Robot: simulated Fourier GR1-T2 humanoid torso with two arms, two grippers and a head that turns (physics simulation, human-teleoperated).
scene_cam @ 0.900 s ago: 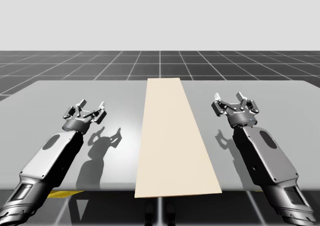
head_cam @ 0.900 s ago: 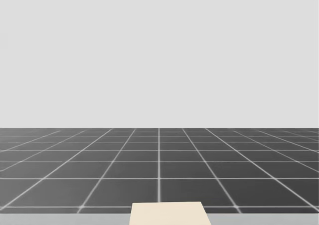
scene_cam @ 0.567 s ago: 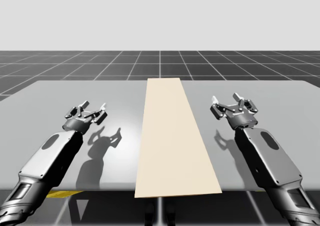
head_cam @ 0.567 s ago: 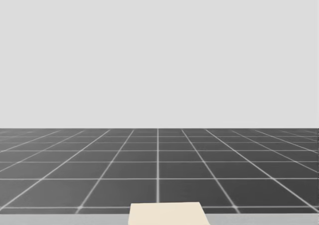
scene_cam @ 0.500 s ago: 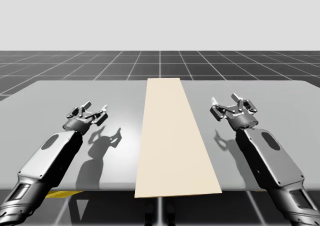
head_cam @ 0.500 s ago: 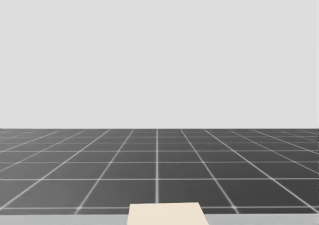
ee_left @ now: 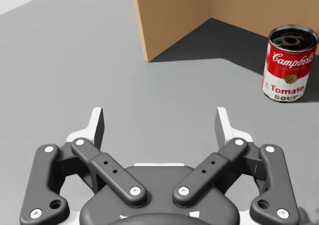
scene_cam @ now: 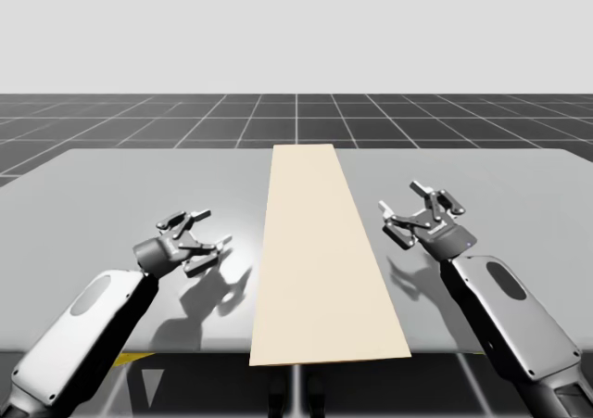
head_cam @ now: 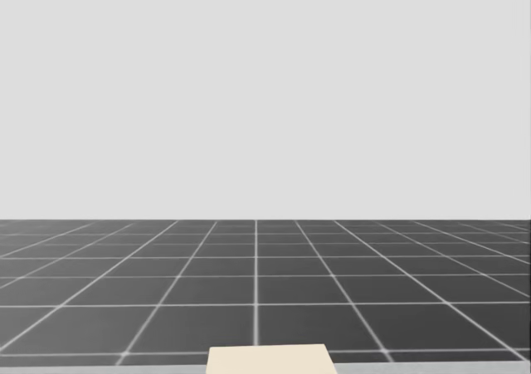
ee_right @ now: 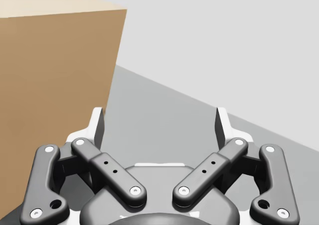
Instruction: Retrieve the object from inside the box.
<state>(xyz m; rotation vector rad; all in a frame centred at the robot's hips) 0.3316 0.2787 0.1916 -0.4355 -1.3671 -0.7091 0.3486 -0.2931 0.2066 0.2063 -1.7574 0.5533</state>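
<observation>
Cardboard-brown at the sides and beige on top, the box point(scene_cam: 315, 251) runs as a long strip down the centre of the high view, on the grey bench point(scene_cam: 139, 186). The robot's left gripper point(scene_cam: 199, 242) hovers over the bench at lower left of that frame, and its right gripper point(scene_cam: 412, 216) at centre right. Each is near a long flank of the box without touching it. Both have their fingers spread wide with nothing between them.

Seen along the left gripper, a red-and-white can point(ee_left: 289, 63) stands upright on the bench, ahead of the gripper and off to one side, well apart from the fingers. It sits in the angle of two brown walls, at the edge of their shadow. Whether that counts as fully inside the box I cannot tell. Along the right gripper there is a plain closed wall of the box, close by.

To my eye this is the approach: nothing is grasped and the can is not yet reached. The left arm looks best placed. Its next move calls for turning the gripper until the can is centred ahead of the open fingers. It would then go forward low past the near wall's corner without clipping it, and close on the can's sides.
</observation>
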